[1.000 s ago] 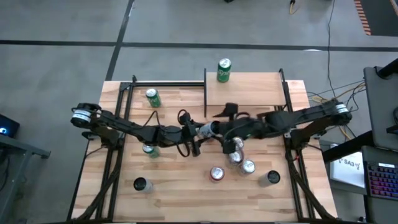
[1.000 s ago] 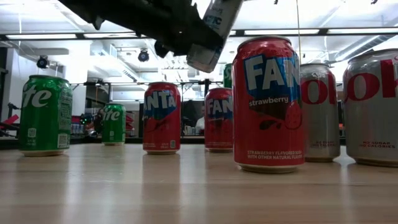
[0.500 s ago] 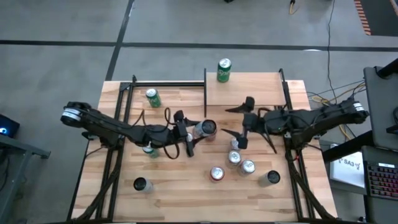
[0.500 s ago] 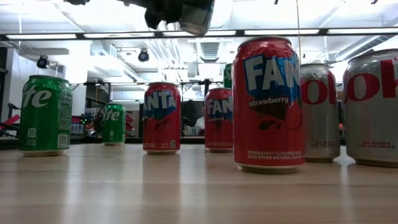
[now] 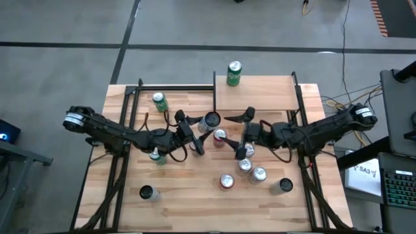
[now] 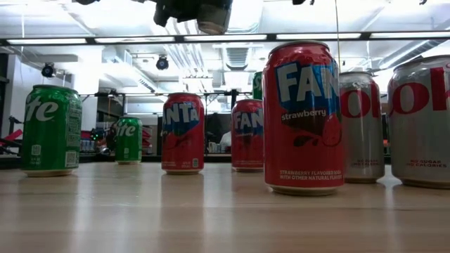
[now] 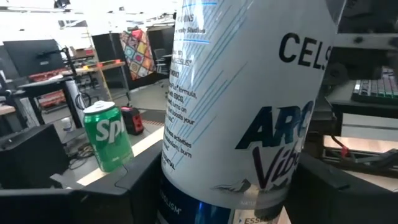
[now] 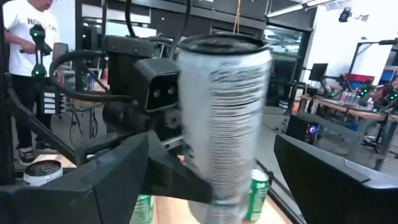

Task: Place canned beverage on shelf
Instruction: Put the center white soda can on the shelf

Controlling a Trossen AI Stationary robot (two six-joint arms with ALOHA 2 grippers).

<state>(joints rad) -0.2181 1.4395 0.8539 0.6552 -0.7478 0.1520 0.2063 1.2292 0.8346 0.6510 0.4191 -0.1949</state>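
One white can (image 5: 210, 121) is gripped by the left tool (image 5: 195, 127), raised above the desk (image 5: 188, 201) just beside the shelf (image 5: 273, 94). The right tool (image 5: 250, 127) is held open nearby, empty.

Robotics lab: ceiling strip lights (image 6: 330, 35), monitors on desks (image 7: 31, 56), keyboard (image 5: 398, 188).

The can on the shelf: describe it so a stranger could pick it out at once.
Find the small light-wood shelf with black posts at the table's far edge. One green can stands alone at its far left corner, the only can on that board.
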